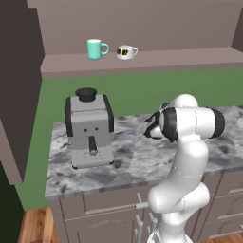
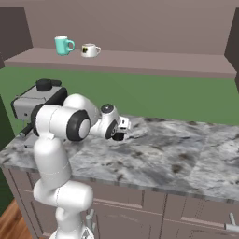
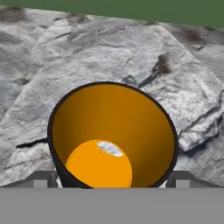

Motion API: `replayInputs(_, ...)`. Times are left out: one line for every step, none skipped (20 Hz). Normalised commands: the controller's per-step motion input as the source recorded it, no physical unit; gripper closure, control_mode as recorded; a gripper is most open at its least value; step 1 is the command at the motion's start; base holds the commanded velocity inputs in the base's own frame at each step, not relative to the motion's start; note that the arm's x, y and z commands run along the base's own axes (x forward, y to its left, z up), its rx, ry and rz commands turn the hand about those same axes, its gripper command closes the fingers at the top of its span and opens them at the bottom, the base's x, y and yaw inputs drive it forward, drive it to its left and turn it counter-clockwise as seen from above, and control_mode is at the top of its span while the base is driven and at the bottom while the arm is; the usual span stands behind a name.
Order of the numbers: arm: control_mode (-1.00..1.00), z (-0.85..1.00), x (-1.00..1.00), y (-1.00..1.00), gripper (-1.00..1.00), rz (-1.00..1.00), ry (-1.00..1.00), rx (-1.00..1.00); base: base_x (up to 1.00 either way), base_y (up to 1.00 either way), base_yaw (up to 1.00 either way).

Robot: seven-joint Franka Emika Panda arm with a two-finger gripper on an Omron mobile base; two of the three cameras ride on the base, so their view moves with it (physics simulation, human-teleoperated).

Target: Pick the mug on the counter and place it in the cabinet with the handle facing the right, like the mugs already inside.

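The mug [image 3: 113, 135] is seen upright on the counter [image 3: 183, 87] between the fingertips [image 3: 41, 178] of the gripper [image 3: 113, 179], whose jaws are spread wide either side of it.

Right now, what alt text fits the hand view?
A black mug with an orange inside sits close below the camera, its mouth open toward it, flanked by the gripper's two grey fingertips. Grey marbled counter lies beyond, green wall on top.

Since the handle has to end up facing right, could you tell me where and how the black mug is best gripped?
Grip the mug by its round wall, coming from above its open mouth, which faces the hand camera. The fingertips already flank it on opposite sides. Its handle is hidden here, so its direction cannot be told.
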Motion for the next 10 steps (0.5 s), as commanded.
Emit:
replayInputs(-1.0, -0.26, 0.17, 0.02, 1.0, 0.0, -0.05, 0.0, 0.0, 0.0, 0.0)
replayInputs(-1.0, -0.23, 0.13, 0.0, 1.0, 0.0, -0.03, 0.0, 0.0, 0.0, 0.0)
replayInputs(-1.0, -0.21, 0.1, 0.03, 1.0, 0.0, -0.01, 0.01, 0.0, 0.0, 0.0)
replayInputs(-1.0, -0.24, 0.1, 0.07, 1.0, 0.0, 0.0, 0.03, 0.0, 0.0, 0.0)
replayInputs(-1.0, -0.23, 0.1, 0.06, 1.0, 0.0, 0.0, 0.02, 0.0, 0.0, 0.0)
replayInputs(-1.0, -0.18, 0.13, 0.04, 1.0, 0.0, 0.0, 0.01, 0.0, 0.0, 0.0)
replayInputs(-1.0, -0.09, 0.12, 0.03, 1.0, 0.0, 0.0, 0.0, 0.0, 0.0, 0.0)
replayInputs(-1.0, -0.03, 0.1, 0.14, 1.0, 0.0, -0.01, 0.0, 0.0, 0.0, 0.0)
replayInputs(-1.0, -0.01, 0.0, 0.19, 1.0, 0.0, -0.02, 0.0, 0.0, 0.0, 0.0)
replayInputs(-1.0, 0.0, 0.0, 0.25, 1.0, 0.0, -0.06, 0.0, 0.0, 0.0, 0.0)
